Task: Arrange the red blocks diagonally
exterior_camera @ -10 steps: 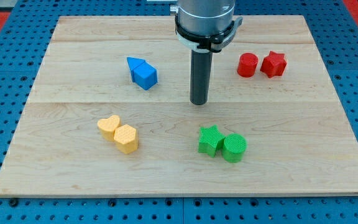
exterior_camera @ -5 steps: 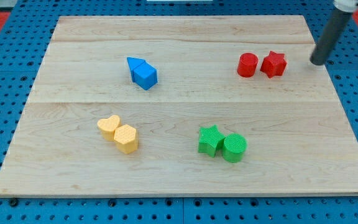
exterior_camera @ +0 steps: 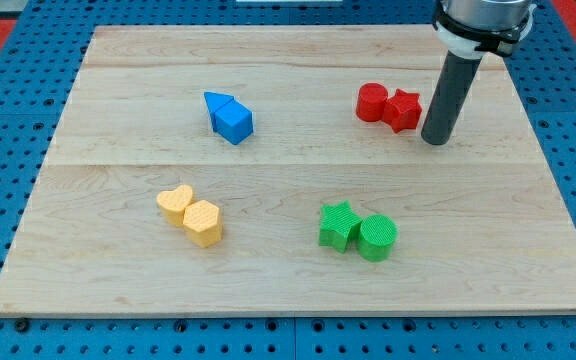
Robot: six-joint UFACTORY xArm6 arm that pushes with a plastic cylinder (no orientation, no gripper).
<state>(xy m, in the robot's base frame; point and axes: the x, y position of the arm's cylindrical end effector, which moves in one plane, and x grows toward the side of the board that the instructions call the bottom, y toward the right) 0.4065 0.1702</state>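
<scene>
A red cylinder (exterior_camera: 372,102) and a red star block (exterior_camera: 403,109) sit touching, side by side, at the upper right of the wooden board (exterior_camera: 118,290). The star lies slightly lower than the cylinder. My tip (exterior_camera: 435,139) stands on the board just right of and a little below the red star, very close to it; contact cannot be told.
Two blue blocks (exterior_camera: 230,117) sit together at the upper left. A yellow heart (exterior_camera: 176,203) and a yellow hexagon (exterior_camera: 203,222) sit at the lower left. A green star (exterior_camera: 339,224) and a green cylinder (exterior_camera: 377,237) sit at the lower middle.
My tip went from the board's middle out to the right edge, then came back left. Both red blocks have slid left by about a block's width, the star now slightly lower.
</scene>
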